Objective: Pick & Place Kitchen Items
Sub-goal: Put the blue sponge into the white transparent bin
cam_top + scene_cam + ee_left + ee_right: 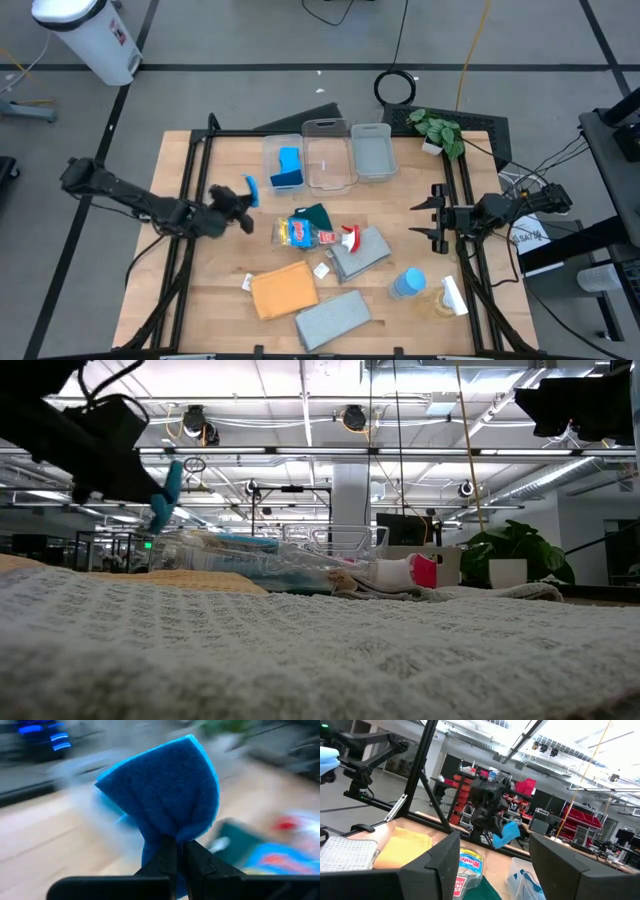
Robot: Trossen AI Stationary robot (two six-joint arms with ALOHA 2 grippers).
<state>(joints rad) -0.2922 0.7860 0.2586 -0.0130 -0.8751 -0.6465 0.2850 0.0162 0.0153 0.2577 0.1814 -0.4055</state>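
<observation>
My left gripper hangs above the table's left half, shut on a small blue sponge, which the low view shows off the table. A second blue sponge stands in the leftmost clear bin. A spray bottle with a red top lies on its side mid-table beside a dark-green cloth. Orange and grey cloths lie flat near the front. My right gripper waits open at the table's right edge with nothing between its fingers. My left gripper pinches the sponge's near edge between its two fingers, squeezing that edge narrow while the rest fans out wide beyond the fingertips. The fingers reach in roughly level from the table's left side. The sponge is lifted clear of the table.
Two more clear bins stand at the far middle, and a leafy plant at the far right. Another grey cloth, a blue-topped bottle and a white-topped bottle sit at the front right.
</observation>
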